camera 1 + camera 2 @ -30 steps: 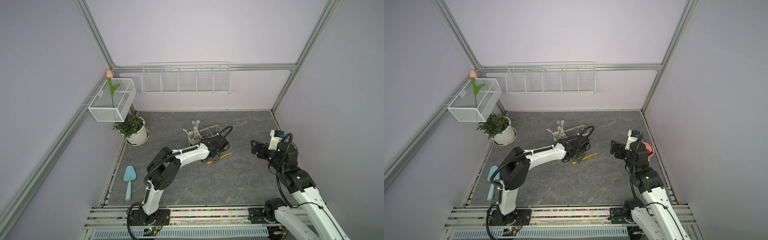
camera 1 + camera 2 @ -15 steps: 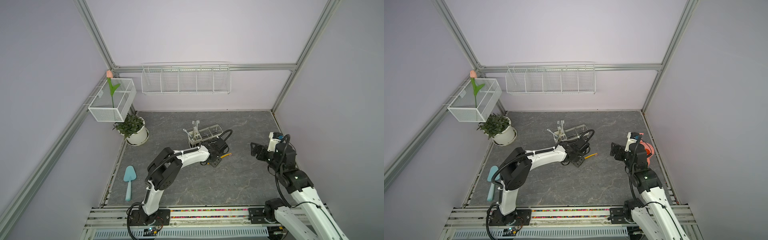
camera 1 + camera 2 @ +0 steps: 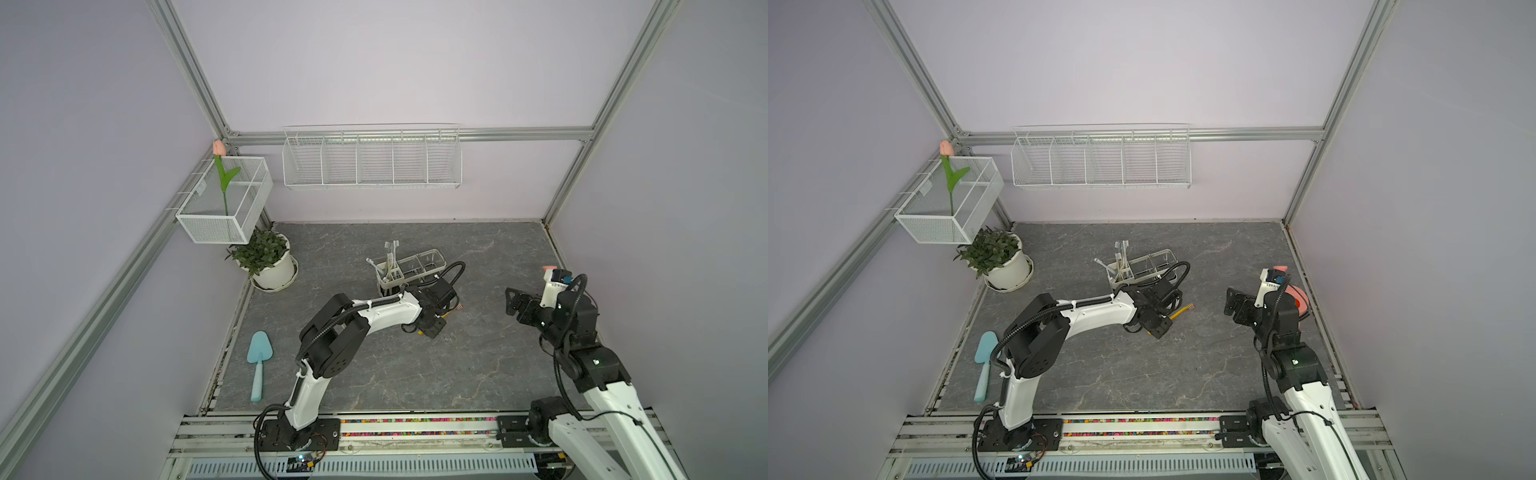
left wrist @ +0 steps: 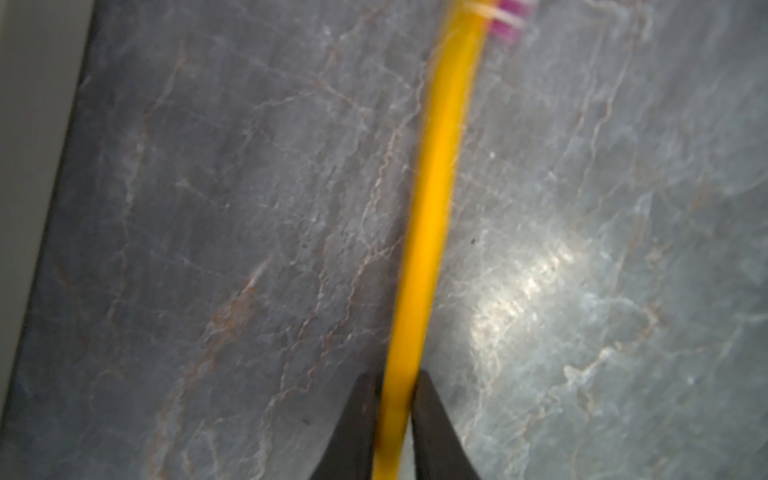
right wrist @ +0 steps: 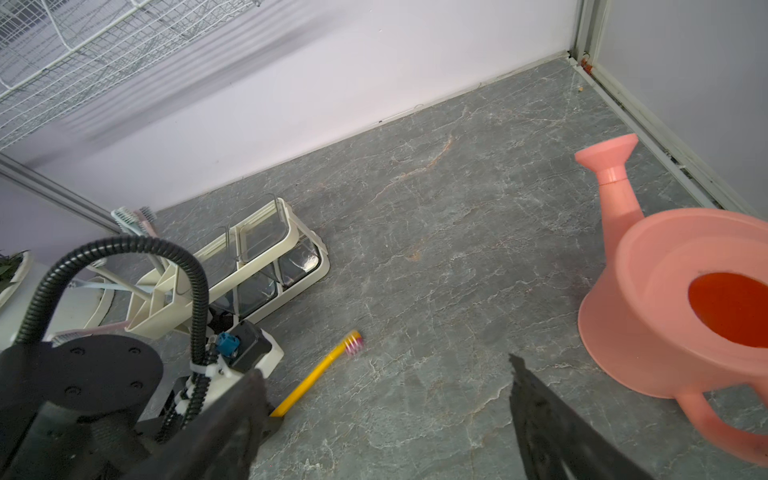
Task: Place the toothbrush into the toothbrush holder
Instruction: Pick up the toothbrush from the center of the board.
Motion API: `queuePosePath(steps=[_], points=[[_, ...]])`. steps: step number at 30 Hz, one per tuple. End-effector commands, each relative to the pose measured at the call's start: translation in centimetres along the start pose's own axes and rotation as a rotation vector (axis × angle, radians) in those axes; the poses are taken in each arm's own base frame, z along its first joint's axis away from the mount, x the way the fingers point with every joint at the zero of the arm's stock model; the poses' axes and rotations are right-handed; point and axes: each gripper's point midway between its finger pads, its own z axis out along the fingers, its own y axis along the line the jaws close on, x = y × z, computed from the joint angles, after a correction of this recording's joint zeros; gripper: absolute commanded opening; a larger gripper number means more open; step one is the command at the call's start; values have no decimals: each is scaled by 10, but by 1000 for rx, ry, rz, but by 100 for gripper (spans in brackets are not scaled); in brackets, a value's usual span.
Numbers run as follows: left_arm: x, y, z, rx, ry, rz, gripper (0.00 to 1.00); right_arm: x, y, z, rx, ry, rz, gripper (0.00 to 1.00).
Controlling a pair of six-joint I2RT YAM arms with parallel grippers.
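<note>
Fingers of left gripper pinch toothbrush handle tail: looks light, stiff, slick, may pivot; right gripper spread.

Potted plant and blue trowel sit left, pink watering can right; wire basket and mesh box hang.

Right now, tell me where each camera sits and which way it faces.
Both top views: high at the front, looking down at the floor; left arm with left gripper, right arm with right gripper.
Left wrist: on the left arm, looking along the toothbrush pinched in its jaws.
Right wrist: on the right arm, facing the toothbrush holder and watering can; its open fingers and the left arm show.
Both wrist views share the toothbrush.
</note>
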Motion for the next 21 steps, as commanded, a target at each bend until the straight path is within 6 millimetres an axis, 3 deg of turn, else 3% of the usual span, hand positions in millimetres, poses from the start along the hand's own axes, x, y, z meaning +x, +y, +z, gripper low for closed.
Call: queuePosePath(steps=[1, 6, 11, 16, 21], points=[[36, -1, 18, -2, 128, 8, 3, 11, -3, 1, -5, 28, 12, 93], [35, 1, 9, -12, 134, 2, 0, 14, -4, -1, -8, 32, 13, 93], [15, -3, -30, 19, 51, -27, 0, 20, 3, -3, -67, 36, 15, 93], [-22, -12, -95, 90, -117, -48, 0, 20, 46, 0, -311, 60, 6, 93], [-47, -38, -145, 272, -258, 10, 0, 20, 85, 5, -563, 57, 30, 91]])
